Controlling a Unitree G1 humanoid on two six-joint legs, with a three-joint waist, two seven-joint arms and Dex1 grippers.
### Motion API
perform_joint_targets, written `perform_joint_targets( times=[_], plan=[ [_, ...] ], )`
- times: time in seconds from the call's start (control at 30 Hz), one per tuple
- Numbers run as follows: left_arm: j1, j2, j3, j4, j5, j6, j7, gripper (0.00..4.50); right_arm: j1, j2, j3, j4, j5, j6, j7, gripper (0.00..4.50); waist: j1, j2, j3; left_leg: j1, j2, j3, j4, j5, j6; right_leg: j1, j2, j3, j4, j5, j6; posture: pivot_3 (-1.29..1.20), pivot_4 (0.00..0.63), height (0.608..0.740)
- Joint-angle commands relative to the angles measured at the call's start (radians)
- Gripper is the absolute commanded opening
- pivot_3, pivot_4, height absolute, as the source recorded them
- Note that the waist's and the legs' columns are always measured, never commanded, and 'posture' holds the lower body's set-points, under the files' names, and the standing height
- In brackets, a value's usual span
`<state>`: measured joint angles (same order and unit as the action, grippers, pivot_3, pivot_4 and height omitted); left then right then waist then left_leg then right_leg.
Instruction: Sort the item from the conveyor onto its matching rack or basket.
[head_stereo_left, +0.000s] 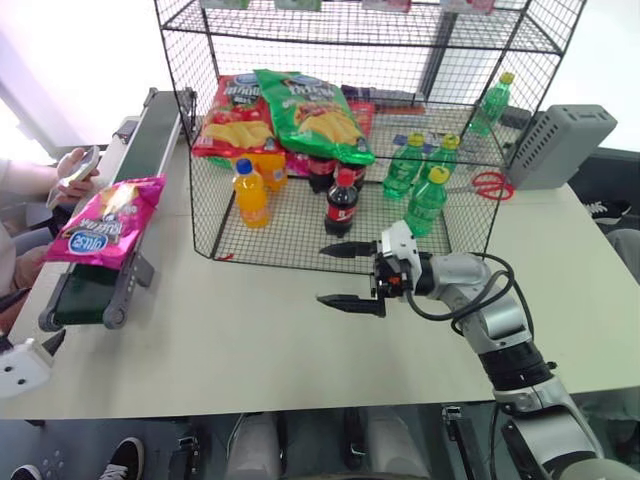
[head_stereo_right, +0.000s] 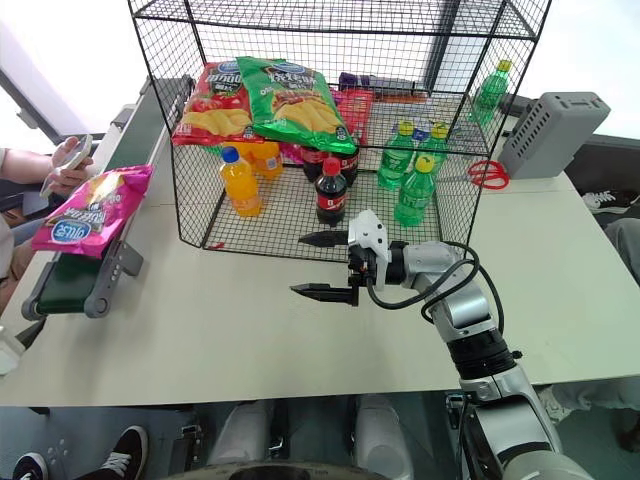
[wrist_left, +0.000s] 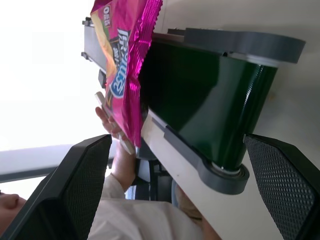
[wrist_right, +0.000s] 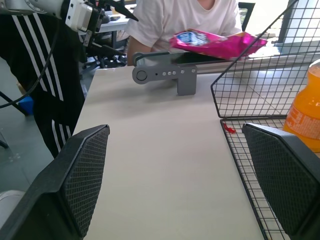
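Magenta foil crisp bag (head_stereo_left: 105, 222) lies across the conveyor (head_stereo_left: 120, 200) near its end roller — judged light, puffy, slippery, crushable; best pinched at a crimped edge. Left gripper (wrist_left: 175, 192) and right gripper (head_stereo_left: 348, 275) are seen spread, empty.

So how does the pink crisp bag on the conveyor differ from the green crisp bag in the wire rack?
The pink crisp bag lies on the conveyor, overhanging its rail; the green crisp bag rests inside the black wire rack. The pink one lies alone, while the green one leans over a red crisp bag and bottles. Both are shiny bags picturing yellow crisps.
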<state>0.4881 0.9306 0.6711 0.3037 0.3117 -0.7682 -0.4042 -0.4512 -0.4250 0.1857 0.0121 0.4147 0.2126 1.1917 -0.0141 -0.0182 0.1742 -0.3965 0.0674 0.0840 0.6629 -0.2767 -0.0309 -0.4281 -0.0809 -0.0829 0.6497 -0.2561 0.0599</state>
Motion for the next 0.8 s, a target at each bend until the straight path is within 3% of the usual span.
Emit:
perform_joint_targets(
  times=[0.03,0.53,0.63,0.8],
  plan=[
    [-0.007,0.016,-0.014,-0.008,-0.010,0.008,0.021,4.50,-0.007,-0.015,-0.031,-0.045,0.025,0.019,-0.005,4.43,0.000,0.000,0.000,0.000,0.000,0.000,0.000,0.000,0.000,0.000,0.000,0.000,0.000,0.000,0.000,0.00,0.150,0.740],
    [-0.016,0.023,-0.058,-0.024,-0.026,0.028,0.035,4.50,-0.007,-0.026,-0.025,-0.042,-0.002,0.000,-0.009,4.43,0.000,0.000,0.000,0.000,0.000,0.000,0.000,0.000,0.000,0.000,0.000,0.000,0.000,0.000,0.000,0.00,0.150,0.740],
    [-0.019,0.024,-0.070,-0.023,-0.040,0.031,0.024,3.62,-0.007,-0.024,-0.025,-0.052,0.002,0.008,-0.012,4.50,0.000,0.000,0.000,0.000,0.000,0.000,0.000,0.000,0.000,0.000,0.000,0.000,0.000,0.000,0.000,0.00,0.150,0.740],
    [-0.032,0.024,-0.096,-0.034,-0.049,0.029,0.017,1.04,-0.009,-0.031,-0.027,-0.047,-0.006,0.000,-0.007,4.50,0.000,0.000,0.000,0.000,0.000,0.000,0.000,0.000,0.000,0.000,0.000,0.000,0.000,0.000,0.000,0.00,0.150,0.740]
  ],
)
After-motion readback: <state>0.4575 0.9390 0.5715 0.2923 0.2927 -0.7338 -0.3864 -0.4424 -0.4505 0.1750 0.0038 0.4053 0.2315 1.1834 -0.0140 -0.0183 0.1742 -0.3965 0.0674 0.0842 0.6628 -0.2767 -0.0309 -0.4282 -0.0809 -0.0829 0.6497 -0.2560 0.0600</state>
